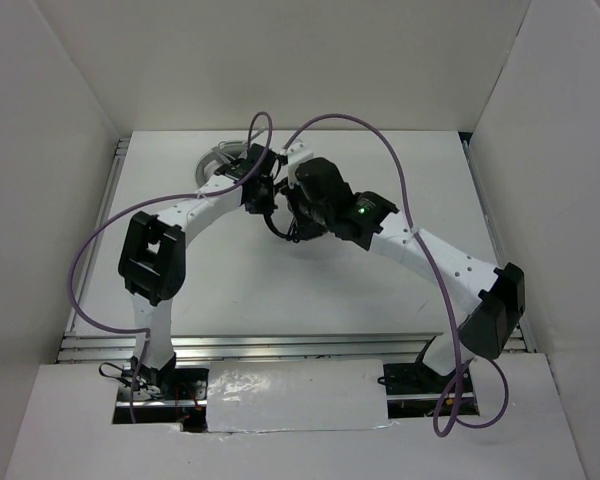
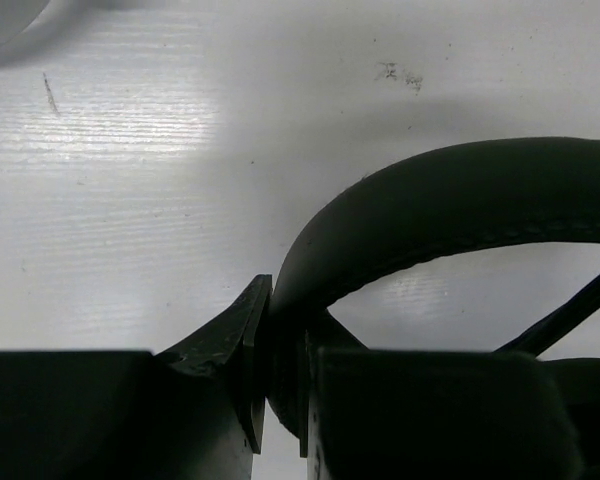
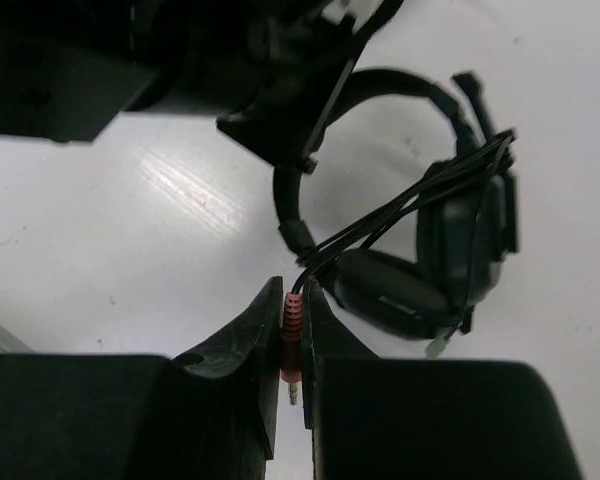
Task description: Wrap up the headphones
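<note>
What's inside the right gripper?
The right gripper pinches the ribbed red plug of the thin black headphone cable. Its metal tip peeks out; the fingers cover the plug's sides.

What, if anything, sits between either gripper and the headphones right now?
Nothing visible does. The left gripper has its jaws shut directly on the headband of the headphones. The right gripper has its jaws pinching the red plug at the end of the cable.
</note>
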Robot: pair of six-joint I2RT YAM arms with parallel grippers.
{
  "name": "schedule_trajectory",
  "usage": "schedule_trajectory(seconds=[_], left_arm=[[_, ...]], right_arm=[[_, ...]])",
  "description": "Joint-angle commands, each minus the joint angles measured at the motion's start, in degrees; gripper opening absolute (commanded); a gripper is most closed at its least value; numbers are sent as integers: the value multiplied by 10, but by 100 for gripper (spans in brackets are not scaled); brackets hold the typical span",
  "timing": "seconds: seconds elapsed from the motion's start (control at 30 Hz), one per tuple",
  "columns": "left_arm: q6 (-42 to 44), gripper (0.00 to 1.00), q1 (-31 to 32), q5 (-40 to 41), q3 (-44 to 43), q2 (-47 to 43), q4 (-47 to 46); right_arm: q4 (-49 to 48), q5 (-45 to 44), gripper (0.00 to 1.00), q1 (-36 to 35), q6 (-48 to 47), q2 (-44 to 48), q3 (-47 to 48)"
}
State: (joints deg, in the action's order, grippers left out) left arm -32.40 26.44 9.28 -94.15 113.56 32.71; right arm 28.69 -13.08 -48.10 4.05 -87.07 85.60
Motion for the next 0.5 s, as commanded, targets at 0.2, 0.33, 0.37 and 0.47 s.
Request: schedule_trajectory(seconds=[0.2,0.33,0.37,0.47], left_arm=[[-63,0,-34,-64,15,-27,-63],[-67,0,-35,-80,58,-77,-110],[-69,0,-35,-82,76,-96,-122],[-70,0,-35,-88,113,-129,-167]], right_arm=[[-154,73,0,-39,128,1,-134],[-251,50,0,-31,176,-13,-188],[-260,44,0,-28,183,-20,-196],[-270,18,1,-20,206,-34,-190]])
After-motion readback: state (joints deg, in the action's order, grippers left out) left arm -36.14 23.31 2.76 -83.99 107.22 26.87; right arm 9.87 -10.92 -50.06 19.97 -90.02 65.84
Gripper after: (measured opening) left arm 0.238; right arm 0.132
